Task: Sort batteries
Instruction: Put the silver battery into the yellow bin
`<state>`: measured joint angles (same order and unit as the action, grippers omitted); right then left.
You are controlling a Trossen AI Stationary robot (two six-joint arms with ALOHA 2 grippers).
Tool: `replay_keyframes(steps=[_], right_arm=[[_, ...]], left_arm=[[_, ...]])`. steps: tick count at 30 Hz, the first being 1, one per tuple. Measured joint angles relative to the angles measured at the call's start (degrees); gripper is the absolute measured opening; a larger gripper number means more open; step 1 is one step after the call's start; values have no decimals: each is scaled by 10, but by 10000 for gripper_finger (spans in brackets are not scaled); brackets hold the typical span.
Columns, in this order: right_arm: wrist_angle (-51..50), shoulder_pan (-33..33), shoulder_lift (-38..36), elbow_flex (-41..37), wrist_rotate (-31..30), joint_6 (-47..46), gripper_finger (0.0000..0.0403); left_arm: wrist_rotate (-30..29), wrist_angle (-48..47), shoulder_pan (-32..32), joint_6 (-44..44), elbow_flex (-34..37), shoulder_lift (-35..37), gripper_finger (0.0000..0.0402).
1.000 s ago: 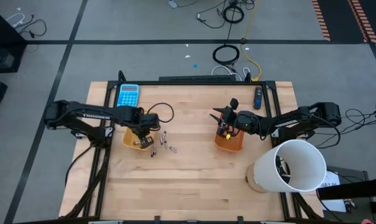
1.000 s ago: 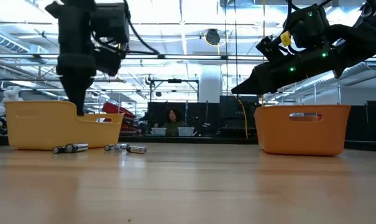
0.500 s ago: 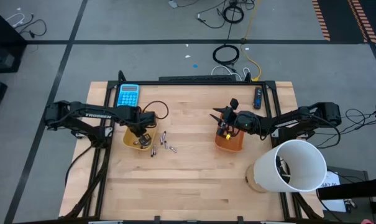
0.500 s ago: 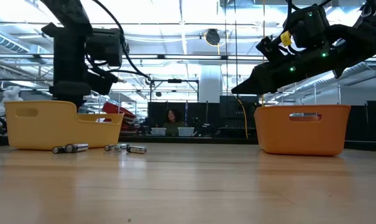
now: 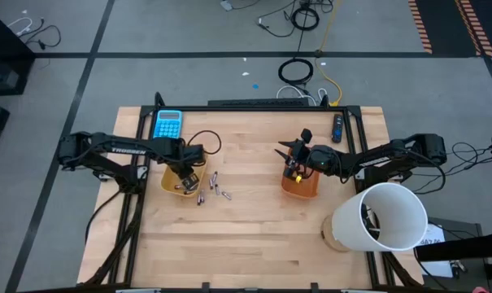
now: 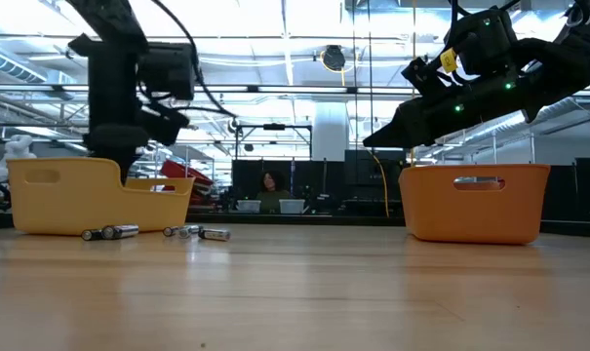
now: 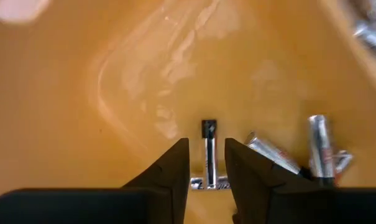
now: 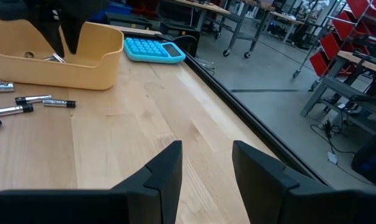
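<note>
Batteries (image 5: 212, 189): I count about six loose on the table beside the left tray (image 5: 171, 185), about five more inside it. Left gripper (image 7: 206, 167) narrowly parted over one; right gripper (image 8: 205, 163) open, empty, above the right tray (image 5: 298, 188).

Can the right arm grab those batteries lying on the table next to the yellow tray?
Probably not easily. The right gripper hangs over the orange tray, while the loose batteries lie across the table beside the yellow tray, right where the left gripper works.
</note>
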<state>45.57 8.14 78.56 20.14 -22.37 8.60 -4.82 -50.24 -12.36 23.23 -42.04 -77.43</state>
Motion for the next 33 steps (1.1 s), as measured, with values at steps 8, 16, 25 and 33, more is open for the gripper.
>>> replay_keyframes(steps=[8, 16, 25, 33], right_arm=[[3, 0, 0, 0, 0, 0, 132], [5, 0, 0, 0, 0, 0, 132], [4, 0, 0, 0, 0, 0, 132], [4, 0, 0, 0, 1, 0, 132]], left_arm=[[-17, 4, 14, -43, -109, 0, 116], [-5, 63, 84, -81, -164, -46, 117], [7, 123, 177, -164, -208, -142, 136], [8, 125, 189, -194, -221, -202, 218]])
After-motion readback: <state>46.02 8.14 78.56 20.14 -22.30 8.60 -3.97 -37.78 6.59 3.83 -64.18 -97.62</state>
